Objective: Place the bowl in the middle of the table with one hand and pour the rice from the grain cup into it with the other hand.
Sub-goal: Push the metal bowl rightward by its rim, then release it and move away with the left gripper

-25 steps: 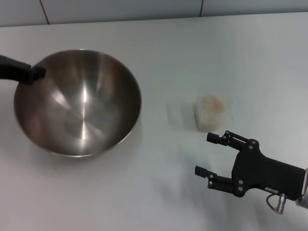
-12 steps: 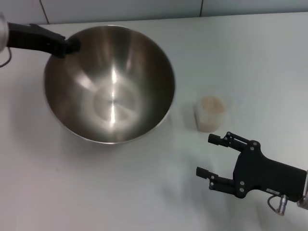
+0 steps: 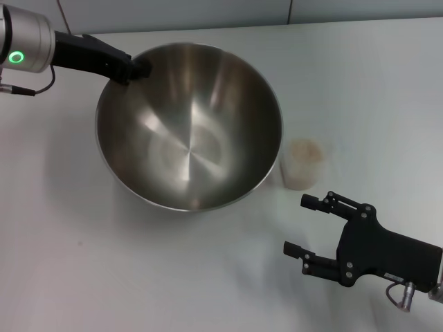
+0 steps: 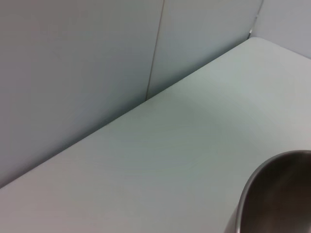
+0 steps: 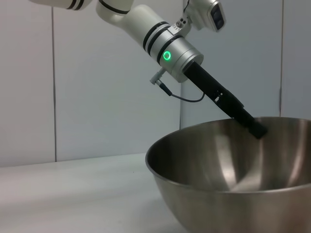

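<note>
The large steel bowl is near the middle of the white table, tilted, with its inside facing me. My left gripper is shut on the bowl's far left rim. The bowl's rim also shows in the left wrist view, and the bowl and left gripper show in the right wrist view. The clear grain cup with rice stands upright just right of the bowl, very close to its rim. My right gripper is open and empty, in front of the cup.
A grey panelled wall runs along the table's far edge. Bare tabletop lies in front of the bowl and to the far right.
My left gripper has carried the bowl to the right, from the table's left side to next to the cup. The right gripper and cup have stayed in place.
</note>
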